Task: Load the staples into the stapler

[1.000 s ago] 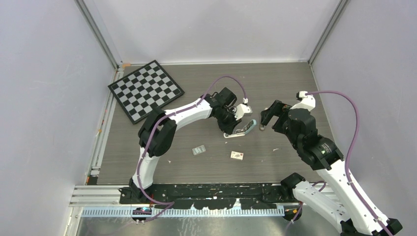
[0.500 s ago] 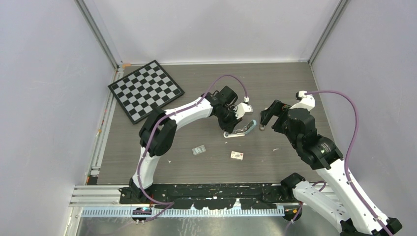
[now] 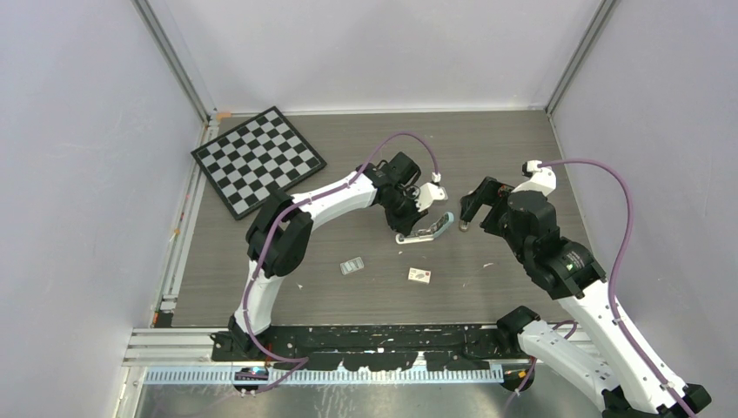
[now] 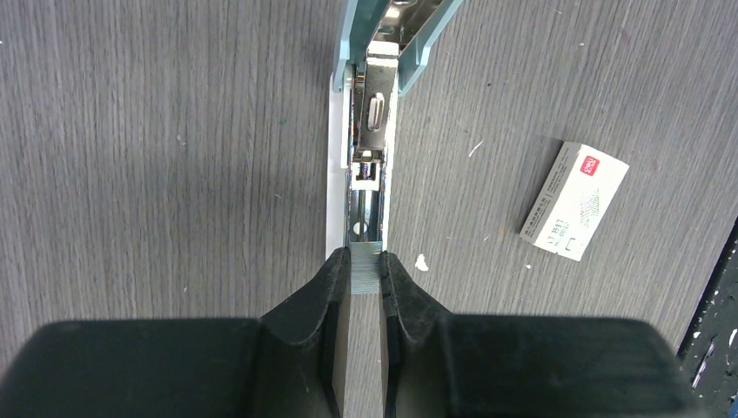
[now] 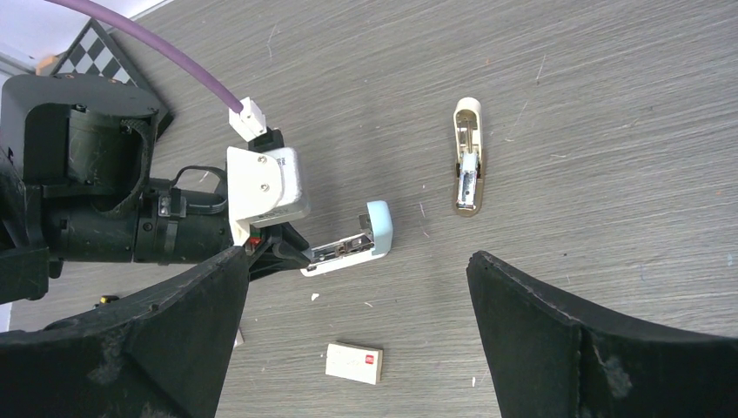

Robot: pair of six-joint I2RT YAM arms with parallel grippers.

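The left gripper point(image 4: 365, 280), narrowly closed, pinches the staples point(image 4: 366, 259); the opened stapler point(image 4: 374, 104) lies directly ahead. Keep the staples parallel, advance straight, release once seated.

Pinched staples point(image 4: 365, 259) at stapler point(image 4: 374, 104) channel.
We see left gripper point(image 4: 365, 274) clamping them at the channel's near end; white box point(image 4: 574, 202) apart, right.
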